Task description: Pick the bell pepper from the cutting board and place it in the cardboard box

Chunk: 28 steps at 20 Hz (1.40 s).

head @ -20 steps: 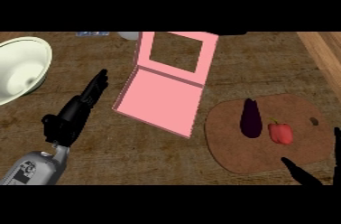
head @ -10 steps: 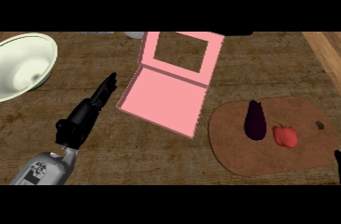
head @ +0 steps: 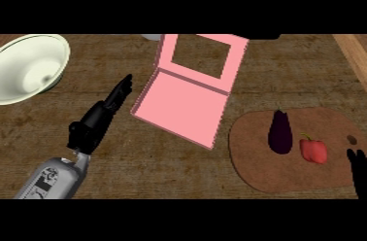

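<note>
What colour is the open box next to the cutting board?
The box is pink all over; the head view shows it best.

Premises: kitchen. Evidence: wood-grain counter (head: pixel 150 179) carrying a round cutting board (head: pixel 287 174). On the board, an eggplant (head: pixel 279 132) and a bell pepper (head: pixel 313 151) lie side by side. A pale bowl (head: pixel 28 70) sits well left of the board.

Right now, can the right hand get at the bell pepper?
Probably yes. The right hand shows at the right edge, close beside the bell pepper, only bare cutting board between them; the eggplant lies on the pepper's other side.
</note>
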Each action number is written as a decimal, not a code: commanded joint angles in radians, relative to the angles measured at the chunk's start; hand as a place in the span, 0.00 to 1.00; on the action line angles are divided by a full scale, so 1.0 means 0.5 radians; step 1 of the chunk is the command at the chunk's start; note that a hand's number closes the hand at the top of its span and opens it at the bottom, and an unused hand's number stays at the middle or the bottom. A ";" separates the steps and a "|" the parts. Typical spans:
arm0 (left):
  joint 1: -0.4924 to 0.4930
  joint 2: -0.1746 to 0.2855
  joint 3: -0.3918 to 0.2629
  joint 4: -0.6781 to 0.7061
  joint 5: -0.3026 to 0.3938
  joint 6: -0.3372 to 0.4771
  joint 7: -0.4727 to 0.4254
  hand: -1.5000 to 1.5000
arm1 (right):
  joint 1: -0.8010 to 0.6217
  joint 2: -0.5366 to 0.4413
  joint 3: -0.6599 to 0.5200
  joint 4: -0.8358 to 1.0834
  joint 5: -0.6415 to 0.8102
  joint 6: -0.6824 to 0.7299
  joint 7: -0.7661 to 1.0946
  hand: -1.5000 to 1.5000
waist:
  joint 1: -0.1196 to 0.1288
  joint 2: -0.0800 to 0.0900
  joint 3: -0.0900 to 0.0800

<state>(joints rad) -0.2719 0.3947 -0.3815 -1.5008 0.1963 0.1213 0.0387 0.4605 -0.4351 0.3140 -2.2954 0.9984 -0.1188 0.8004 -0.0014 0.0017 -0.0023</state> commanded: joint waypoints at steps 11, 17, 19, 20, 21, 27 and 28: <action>0.058 -0.234 0.124 0.105 -0.217 -0.094 -0.031 0.50 | -0.302 0.262 -0.104 0.588 -0.018 0.093 -0.076 0.00 | -0.011 -0.003 0.005; 0.084 -0.254 0.195 -0.154 -0.298 -0.155 0.193 0.50 | -0.448 0.261 -0.350 0.734 -0.142 0.100 -0.272 0.00 | -0.001 -0.006 0.005; -0.023 -0.258 0.284 0.006 -0.284 -0.253 0.151 0.50 | -0.611 0.322 -0.343 0.882 -0.042 0.093 -0.247 0.00 | 0.000 -0.004 0.005; 0.096 -0.290 0.249 -0.046 -0.319 -0.248 0.104 0.50 | -0.629 0.278 -0.423 0.787 -0.094 0.173 -0.251 0.00 | 0.001 -0.004 0.005; 0.148 -0.244 0.332 -0.019 -0.286 -0.316 -0.009 0.50 | -0.533 0.338 -0.312 0.804 0.015 0.121 -0.259 0.00 | 0.000 -0.005 0.005; 0.021 -0.363 0.360 -0.089 -0.377 -0.317 0.216 0.50 | -0.546 0.426 -0.263 0.742 0.114 0.271 -0.142 0.00 | -0.003 -0.004 0.004; 0.086 -0.372 0.362 0.145 -0.430 -0.320 -0.092 0.50 | -0.604 0.403 -0.406 1.026 -0.034 0.090 -0.379 0.00 | -0.003 -0.001 0.005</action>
<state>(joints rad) -0.2252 0.2345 -0.2219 -1.5218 0.0118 -0.0249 0.0809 0.1951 -0.2483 0.1483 -1.8765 1.0084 -0.0431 0.6710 -0.0022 -0.0005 0.0000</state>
